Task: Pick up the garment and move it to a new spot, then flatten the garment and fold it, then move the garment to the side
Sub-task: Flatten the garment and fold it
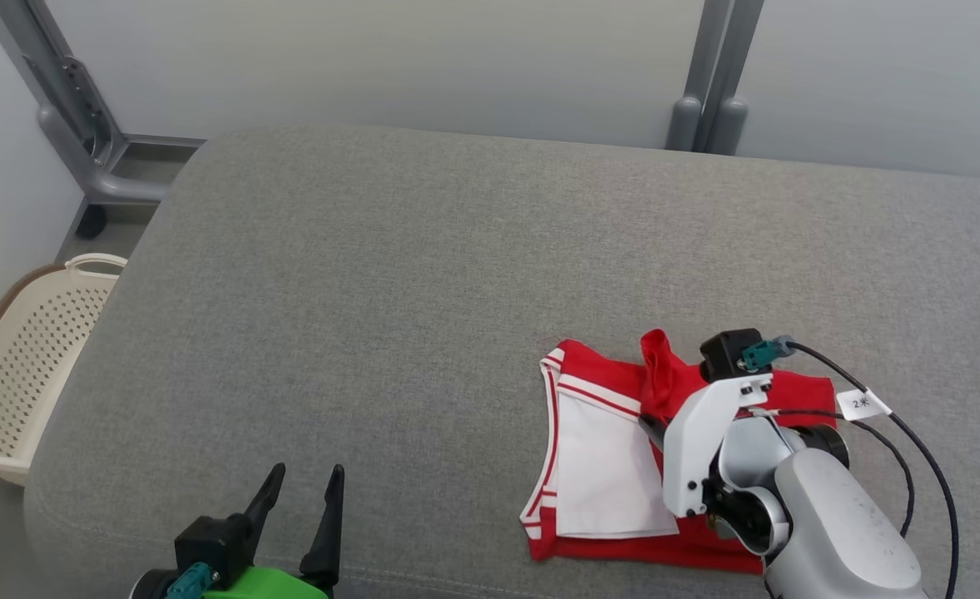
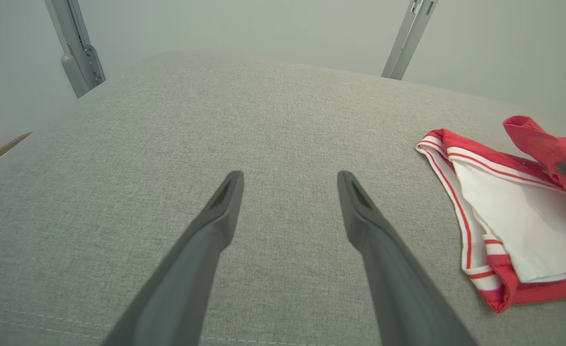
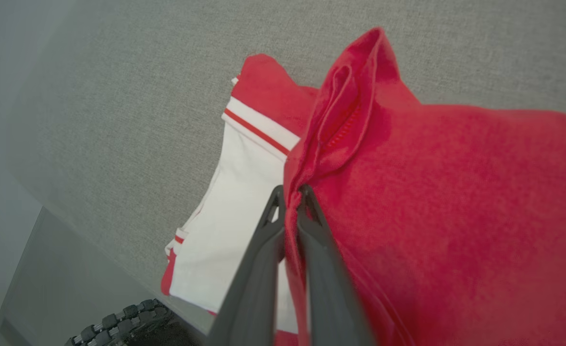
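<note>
Red-and-white garment [image 1: 602, 466] lies part-folded on grey cushion [image 1: 373, 291]; right tool [image 3: 290, 190] pinches its raised red fold (probably to lay it over), left tool [image 1: 307, 472] hovers wide.

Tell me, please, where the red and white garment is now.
In the head view the garment lies lower right on the grey cushion, a raised red fold pinched in the right gripper.

Soft matt cloth garment [image 1: 598, 466] on coarse woven fabric surface [image 1: 373, 333]; perforated basket [image 1: 32, 358] looks smooth plastic.
</note>
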